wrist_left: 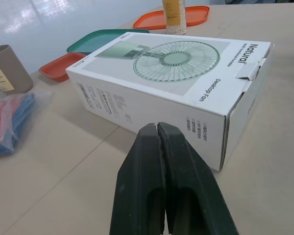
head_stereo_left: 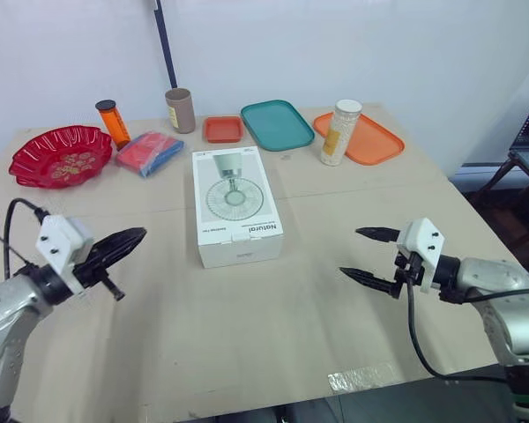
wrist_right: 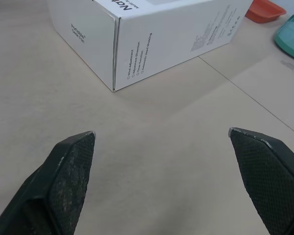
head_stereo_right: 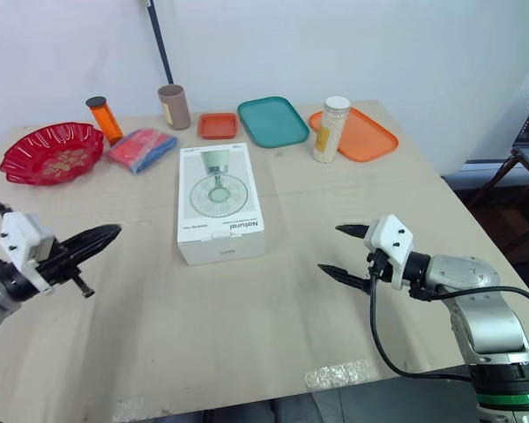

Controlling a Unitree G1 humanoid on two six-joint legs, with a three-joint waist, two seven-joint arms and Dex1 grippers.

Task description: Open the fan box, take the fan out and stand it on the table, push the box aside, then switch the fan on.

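Now — fan box (reads "Natural", "Desktop Fan") | closed, lying flat

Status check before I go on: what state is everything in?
Fan box: closed, lying flat.
Left gripper: shut, empty.
Right gripper: open, empty.
Jar: upright, capped.
Cup: upright.
Teal tray: empty.
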